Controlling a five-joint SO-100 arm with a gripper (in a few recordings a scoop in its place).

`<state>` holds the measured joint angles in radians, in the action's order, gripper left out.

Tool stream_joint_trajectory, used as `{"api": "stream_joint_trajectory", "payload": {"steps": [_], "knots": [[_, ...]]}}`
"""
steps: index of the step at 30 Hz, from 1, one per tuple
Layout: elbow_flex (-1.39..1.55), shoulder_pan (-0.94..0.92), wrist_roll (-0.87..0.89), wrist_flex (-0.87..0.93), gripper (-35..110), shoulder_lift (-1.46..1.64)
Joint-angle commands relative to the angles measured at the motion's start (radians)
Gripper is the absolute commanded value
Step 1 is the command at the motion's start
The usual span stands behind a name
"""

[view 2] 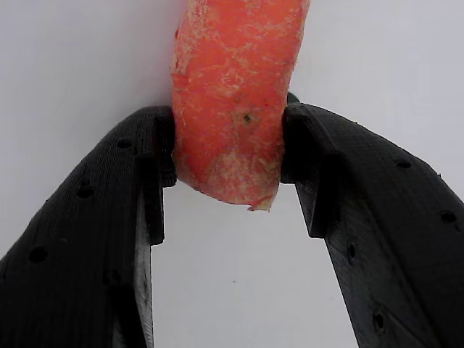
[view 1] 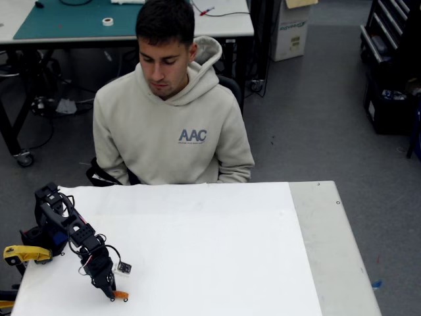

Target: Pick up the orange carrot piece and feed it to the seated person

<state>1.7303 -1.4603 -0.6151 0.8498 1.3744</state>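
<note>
One orange carrot piece (view 2: 235,101) sits pinched between the two black fingers (view 2: 109,217) of the gripper (view 1: 117,295), which press its sides near its ragged lower end in the wrist view; its upper end is cut off by the frame. In the fixed view it shows as a small orange speck at seven o'clock on the white table (view 1: 217,250), low over the surface; contact is unclear. The seated person (view 1: 172,112) sits at twelve o'clock, well apart. A yellow part (view 1: 25,253) lies at nine o'clock.
</note>
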Motion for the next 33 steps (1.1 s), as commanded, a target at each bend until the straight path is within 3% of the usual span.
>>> {"api": "stream_joint_trajectory", "payload": {"steps": [1,7,17,33], "knots": [[-0.051,-0.005,-0.012,0.003,-3,0.009],[-0.112,0.009,-0.014,0.002,-3,0.023],[-0.456,0.112,-0.014,0.003,-3,0.023],[-1.031,0.495,-0.015,0.003,-3,0.003]]}}
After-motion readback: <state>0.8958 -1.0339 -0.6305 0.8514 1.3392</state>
